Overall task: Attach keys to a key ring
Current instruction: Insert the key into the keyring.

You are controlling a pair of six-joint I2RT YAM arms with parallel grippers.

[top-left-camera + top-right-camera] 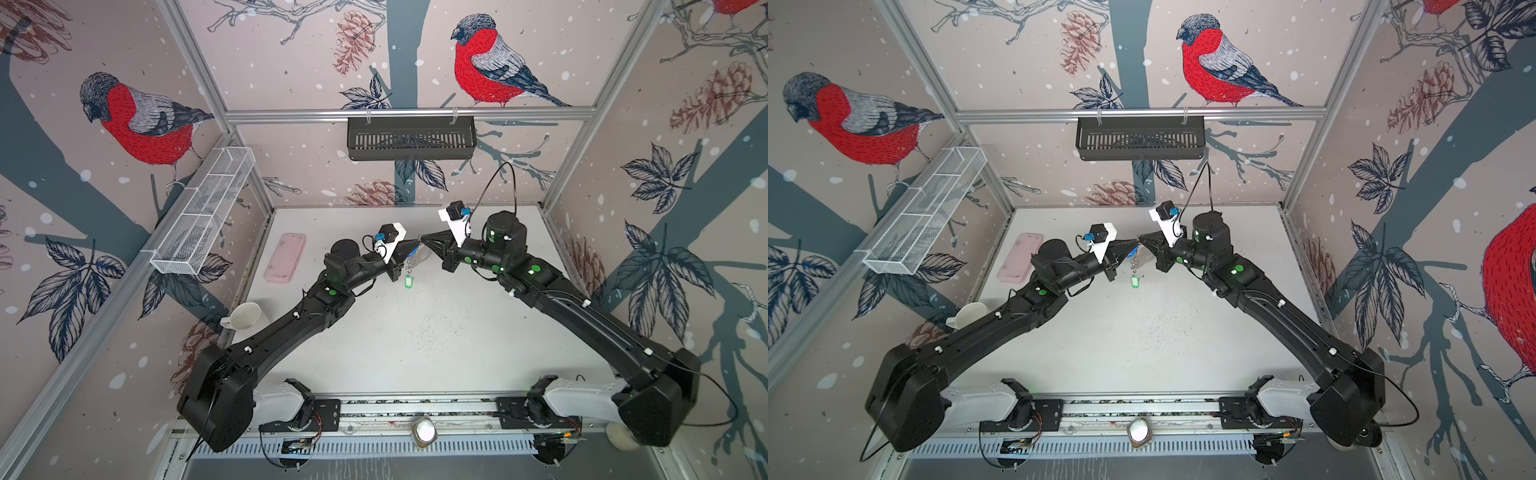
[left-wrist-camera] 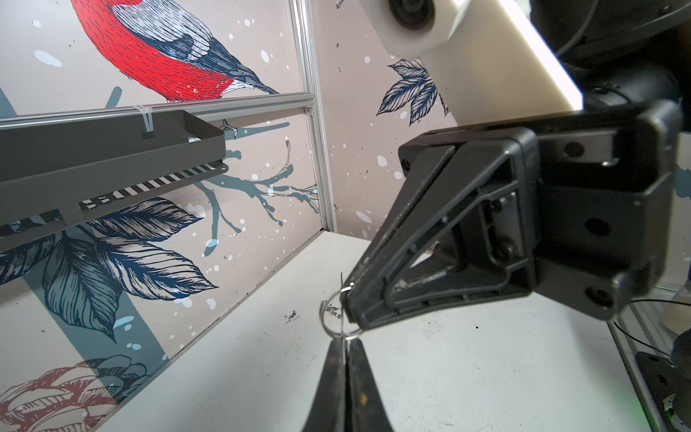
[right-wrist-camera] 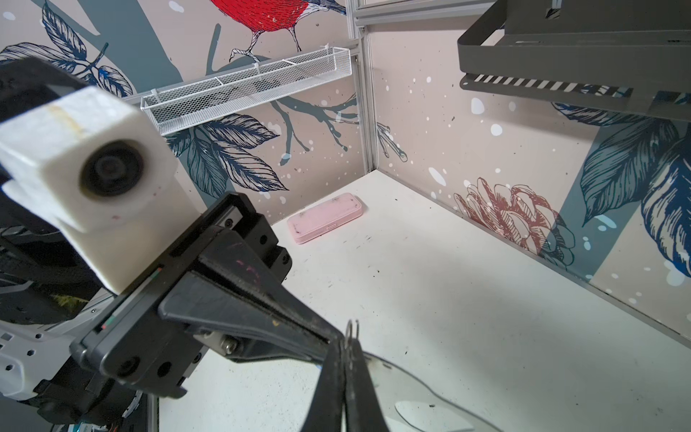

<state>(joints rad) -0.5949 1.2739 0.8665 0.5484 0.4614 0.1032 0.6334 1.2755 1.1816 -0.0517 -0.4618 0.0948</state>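
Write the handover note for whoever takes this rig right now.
Left gripper: shut on the wire ring, held up over mid-table.
Right gripper: shut, tip to tip with the left, pinching the same ring from the other side.
Green tag hangs on small links below the tips; blue tag is tucked under the left gripper.
Done: ring and tags are off the table, both grips set.
Left: cannot tell whether either key is threaded; check, then thread what is missing.
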